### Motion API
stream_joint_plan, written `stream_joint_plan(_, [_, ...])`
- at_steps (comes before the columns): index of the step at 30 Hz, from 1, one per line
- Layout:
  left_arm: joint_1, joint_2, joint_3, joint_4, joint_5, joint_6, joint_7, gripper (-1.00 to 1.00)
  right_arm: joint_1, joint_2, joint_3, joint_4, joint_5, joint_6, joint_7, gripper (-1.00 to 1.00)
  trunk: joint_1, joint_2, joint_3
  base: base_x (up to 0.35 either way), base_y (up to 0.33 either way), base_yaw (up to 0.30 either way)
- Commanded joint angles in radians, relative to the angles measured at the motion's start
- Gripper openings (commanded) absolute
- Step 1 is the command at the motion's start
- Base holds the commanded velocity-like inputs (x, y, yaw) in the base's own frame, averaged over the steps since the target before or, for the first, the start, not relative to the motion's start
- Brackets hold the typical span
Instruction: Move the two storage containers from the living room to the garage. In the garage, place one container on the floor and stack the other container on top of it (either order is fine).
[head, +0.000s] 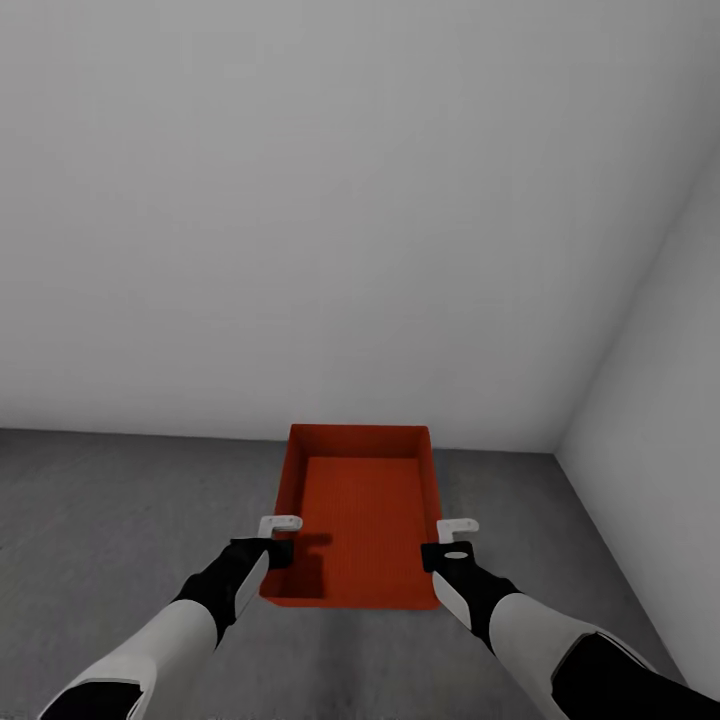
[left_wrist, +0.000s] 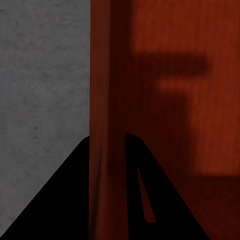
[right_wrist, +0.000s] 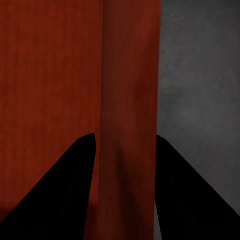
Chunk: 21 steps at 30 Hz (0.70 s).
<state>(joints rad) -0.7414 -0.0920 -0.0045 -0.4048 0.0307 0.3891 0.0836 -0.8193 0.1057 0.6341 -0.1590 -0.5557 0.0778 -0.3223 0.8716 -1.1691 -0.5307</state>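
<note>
Orange-red and lidless, the storage container (head: 360, 520) hangs in front of the robot, close to the white wall (head: 300, 200) near a corner of the garage, with the grey concrete floor (head: 120, 520) beneath it. It is carried by both arms. The left gripper (head: 277, 540) pinches the container's left side wall, one finger inside and one outside, as the left wrist view shows with the wall (left_wrist: 102, 100) running between its two dark fingers. The right gripper (head: 455, 540) clamps the right side wall in the same way; the right wrist view has that wall (right_wrist: 130, 100) between its fingers. Both sets of jaws are narrow, closed onto the thin walls.

Whether the bin is already resting on the concrete or just above it, I cannot tell. The step in hand looks like setting this container down. To do it well, both arms should lower together so the bin stays level, and neither grip should release until the bottom sits flat. Leaving some room from the wall would help for stacking the second bin later.

The walls taper inward toward a finely ribbed bottom. The concrete is dull and mottled; the walls of the room are plain and smooth
</note>
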Motion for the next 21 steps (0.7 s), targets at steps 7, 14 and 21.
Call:
stream_joint_plan(7, [0.001, -0.012, 0.003, 0.001, 0.009, 0.005, 0.008, -1.0, -0.001, 0.001, -0.022, -0.002, 0.028, -0.015, -0.035, -1.0, 0.027, -0.05, -0.034, 0.0, 0.0, 0.0])
stream_joint_plan(14, [0.001, -0.012, 0.003, 0.003, 0.009, 0.005, 0.008, -1.0, -0.001, 0.0, -0.022, -0.002, 0.027, -0.017, -0.035, -1.0, 0.054, -0.099, -0.068, 0.0, 0.0, 0.0])
stream_joint_plan(21, [0.001, -0.012, 0.003, 0.003, 0.009, 0.005, 0.007, -1.0, -0.001, 0.0, -0.022, -0.002, 0.026, -0.018, -0.035, -1.0, 0.081, -0.148, -0.101, 0.0, 0.0, 0.0])
